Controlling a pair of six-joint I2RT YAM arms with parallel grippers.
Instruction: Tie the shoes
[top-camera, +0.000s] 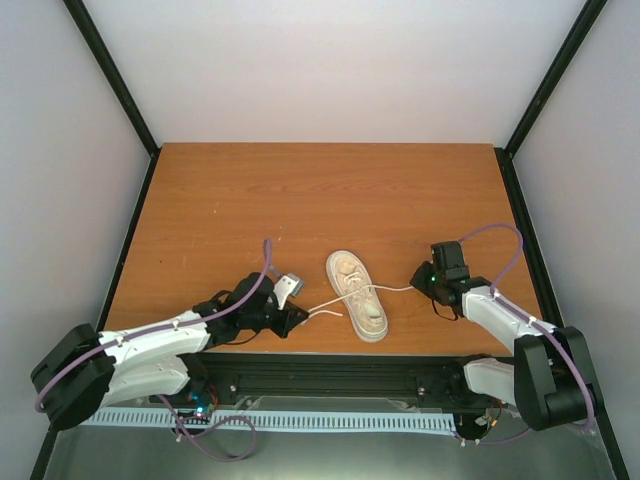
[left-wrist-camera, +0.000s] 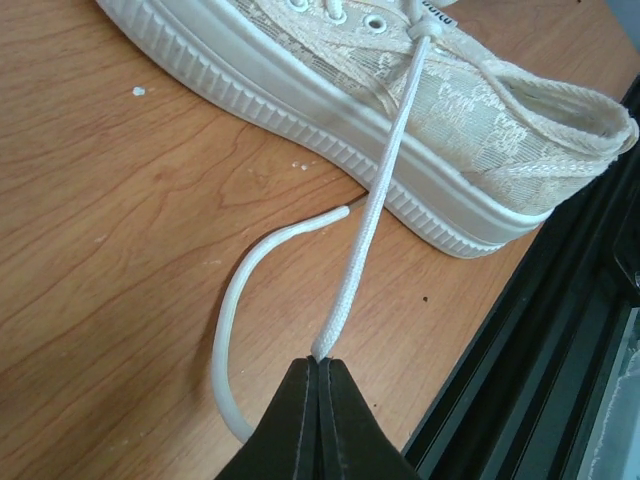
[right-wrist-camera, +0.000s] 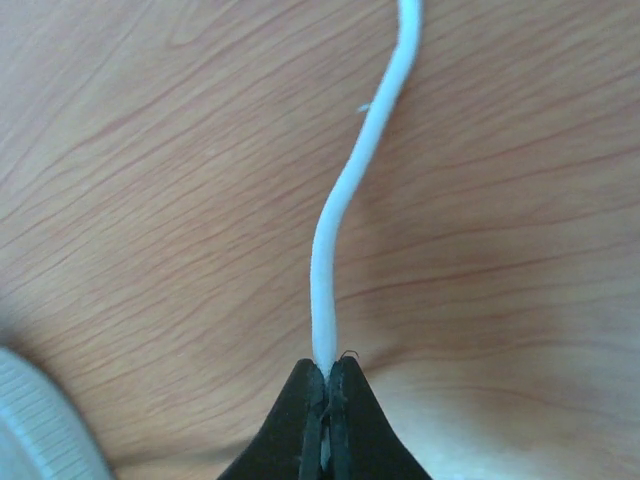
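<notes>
Left end effector (left-wrist-camera: 320, 364), lace (left-wrist-camera: 376, 200) — sneaker (left-wrist-camera: 470, 120) beyond

High rear view over table (top-camera: 330, 200), wrist views near, all sharing laces (left-wrist-camera: 375, 190)

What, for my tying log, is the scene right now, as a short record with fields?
shoe: cream lace-fabric low-top sneaker, upright on brown wooden table
left gripper: shut on thin white left lace, drawn straight to the sneaker
right gripper: shut on thin white right lace
layout: the two pulled to opposite sides
</notes>
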